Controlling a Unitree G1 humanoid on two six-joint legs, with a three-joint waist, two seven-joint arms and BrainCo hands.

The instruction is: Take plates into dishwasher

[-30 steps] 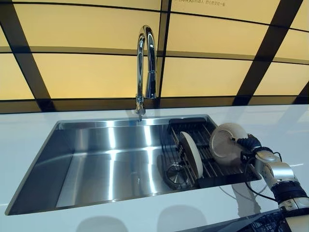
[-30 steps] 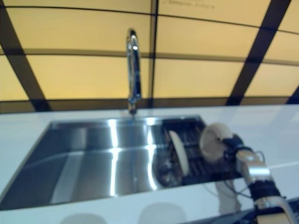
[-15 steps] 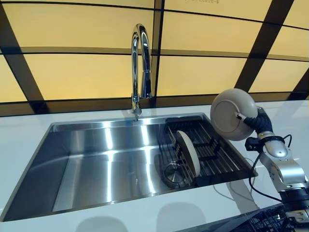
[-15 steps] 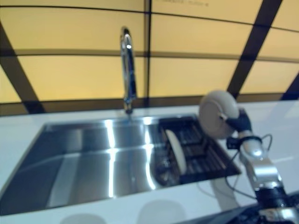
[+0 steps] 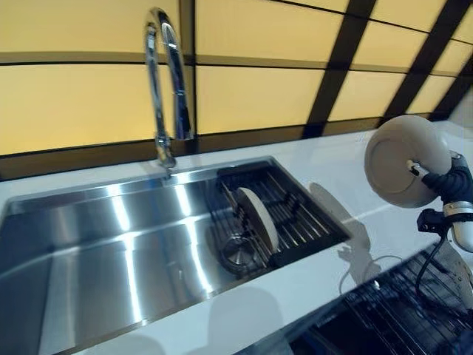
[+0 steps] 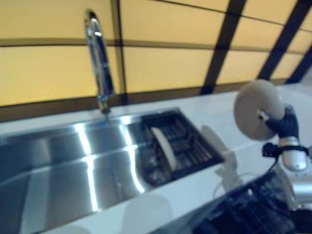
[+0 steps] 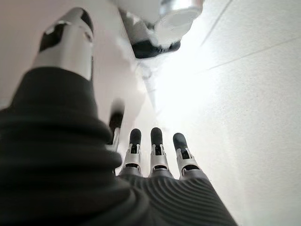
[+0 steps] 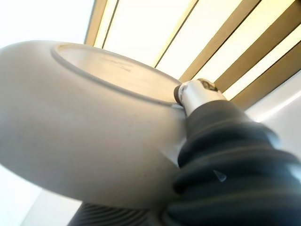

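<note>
plate (image 5: 405, 159) now clear of the sink (image 5: 89, 237), right hand (image 5: 452, 181) fingers clamped on it

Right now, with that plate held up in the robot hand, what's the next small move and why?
Probably lower the plate toward the dark wire rack at lower right. The right robot hand grips it above the white counter, clear of the sink rack, where another plate waits.
</note>
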